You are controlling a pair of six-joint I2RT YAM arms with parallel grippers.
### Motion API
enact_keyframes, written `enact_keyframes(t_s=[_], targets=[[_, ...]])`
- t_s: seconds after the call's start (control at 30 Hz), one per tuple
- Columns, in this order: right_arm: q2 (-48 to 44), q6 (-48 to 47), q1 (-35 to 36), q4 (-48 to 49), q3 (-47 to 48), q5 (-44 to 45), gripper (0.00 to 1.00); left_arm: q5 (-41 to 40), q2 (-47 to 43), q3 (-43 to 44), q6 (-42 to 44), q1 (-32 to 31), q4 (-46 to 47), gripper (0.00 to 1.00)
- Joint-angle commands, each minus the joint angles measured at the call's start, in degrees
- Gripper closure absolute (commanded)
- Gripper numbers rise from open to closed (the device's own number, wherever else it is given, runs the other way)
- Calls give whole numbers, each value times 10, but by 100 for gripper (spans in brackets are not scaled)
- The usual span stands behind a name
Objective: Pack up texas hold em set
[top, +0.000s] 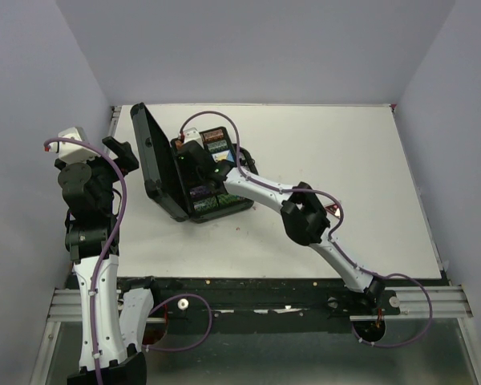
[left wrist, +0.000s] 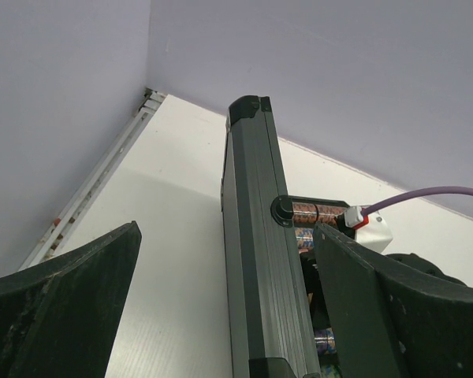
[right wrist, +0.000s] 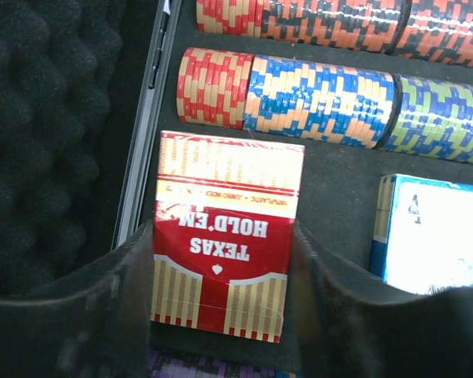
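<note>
Right gripper (right wrist: 221, 268) pinches red deck (right wrist: 229, 181) by its long edges; deck sits in open case (top: 194, 210) on bench (top: 345, 176), beside chip rows (right wrist: 323, 90). I judge deck light, stiff, glossy wrapper slick: hold mid-sides. Left gripper (left wrist: 229, 236) wide, left of lid (left wrist: 248, 173), apart from it. Top view shows whole case, hides finger contact; right wrist shows it.

Robot lab cell: white table (top: 345, 184) between plain lavender walls (top: 264, 48).

Here's the white desk (top: 345, 176), and sitting directly on it, up toward the far left corner, is the open black case (top: 157, 163), base flat on the surface, lid standing up on the side nearest the left edge.
</note>
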Motion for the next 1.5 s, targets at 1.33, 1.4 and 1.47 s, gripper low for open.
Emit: enact_keyframes(t_s=[1.33, 1.4, 1.47], targets=[[64, 8, 12, -263, 132, -33, 73, 11, -6, -9, -13, 4, 15, 1], [78, 9, 11, -272, 138, -30, 72, 12, -7, -9, -13, 4, 15, 1], [85, 12, 8, -271, 132, -33, 71, 12, -7, -9, -13, 4, 15, 1]])
